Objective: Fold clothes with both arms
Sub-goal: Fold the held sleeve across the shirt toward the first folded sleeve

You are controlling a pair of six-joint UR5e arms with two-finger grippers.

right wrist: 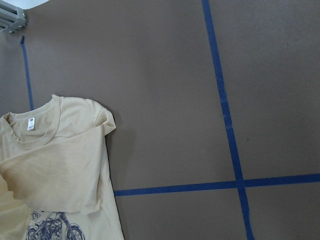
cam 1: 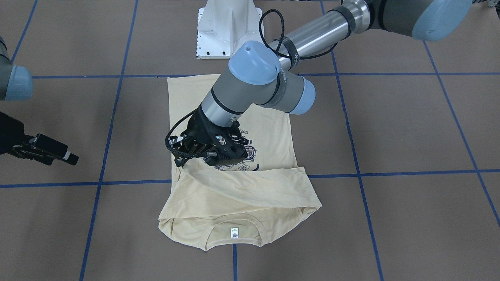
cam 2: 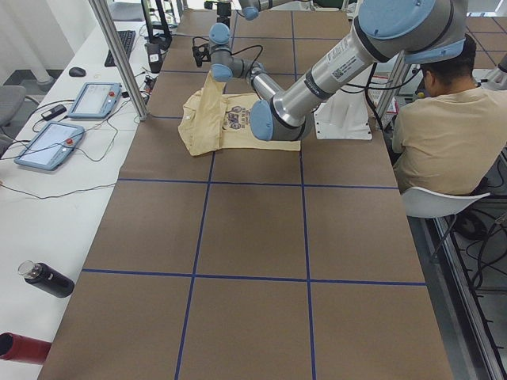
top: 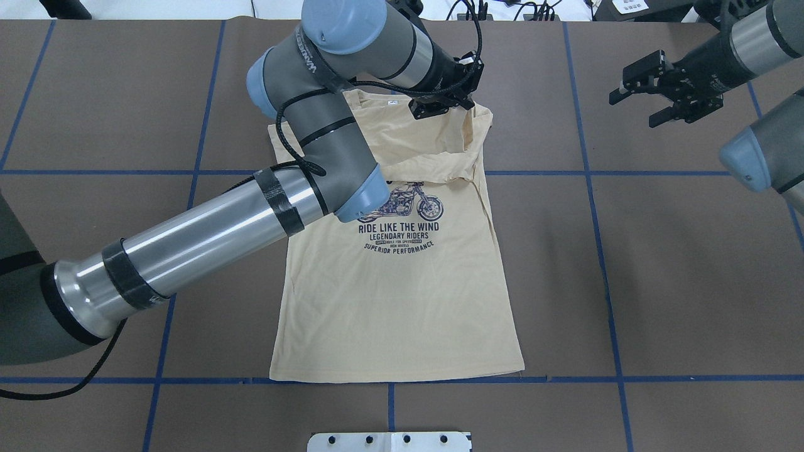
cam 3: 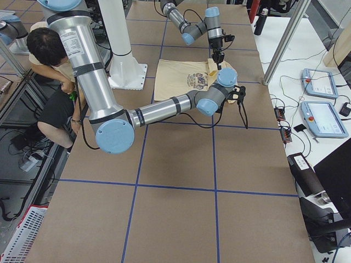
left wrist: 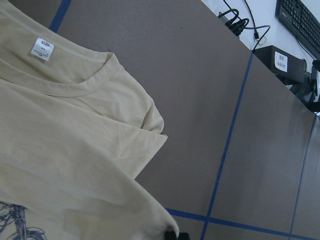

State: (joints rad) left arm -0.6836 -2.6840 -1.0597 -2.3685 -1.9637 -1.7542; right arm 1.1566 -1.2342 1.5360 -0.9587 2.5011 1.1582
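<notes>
Front-facing view: the shirt lies flat on the table, its long axis running robot to far side, neckline away from the robot. The left gripper is closed on a fold of it.
Overhead: the right gripper hangs spread and empty, well apart.

count on the table: one shirt; two robot arms, the left arm and the right arm; two grippers, the left gripper and the right gripper; and one white base. the side bench holds two tablets, a far tablet and a near tablet, one keyboard, one mouse and two bottles, a black bottle and a red bottle. the left-end view shows one seated person.
</notes>
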